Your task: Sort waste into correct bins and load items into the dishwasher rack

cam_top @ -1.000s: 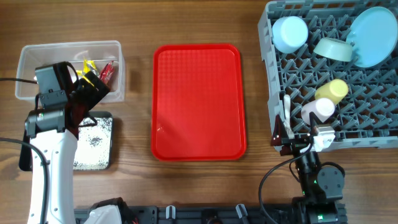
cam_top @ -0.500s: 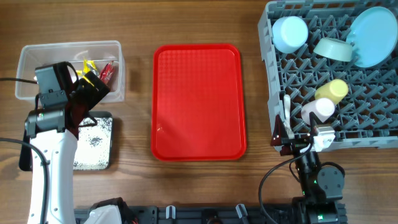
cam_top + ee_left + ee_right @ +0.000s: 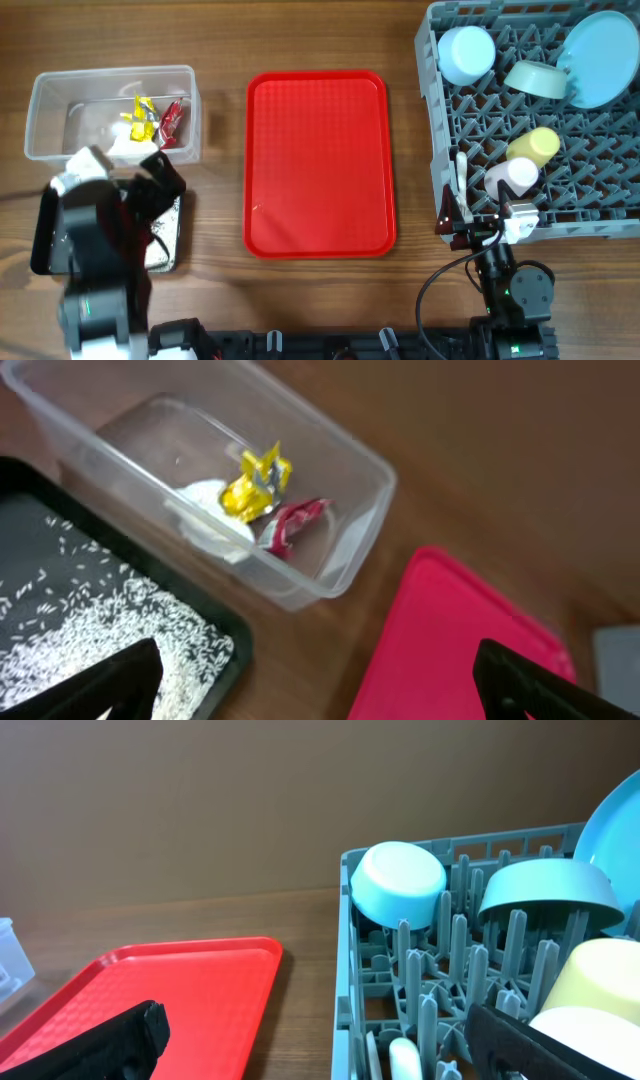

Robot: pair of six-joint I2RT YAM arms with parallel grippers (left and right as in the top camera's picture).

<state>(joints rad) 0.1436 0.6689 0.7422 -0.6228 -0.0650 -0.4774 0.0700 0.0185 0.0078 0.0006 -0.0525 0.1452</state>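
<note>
Yellow wrapper [image 3: 257, 482], red wrapper [image 3: 292, 525] and tissue [image 3: 210, 525] lie together in the clear tub [image 3: 370, 480]. Crumbs [image 3: 100, 625] are scattered in the black tray [image 3: 238, 645] beside it. Above them is the left gripper [image 3: 315, 675], fingers spread wide and empty. The right gripper [image 3: 310, 1040], likewise open and empty, sits at the loaded rack's [image 3: 440, 120] near edge.

The left gripper [image 3: 318, 655] is hanging with its fingers spread wide, and the right gripper [image 3: 315, 1015] is gaping likewise.
</note>
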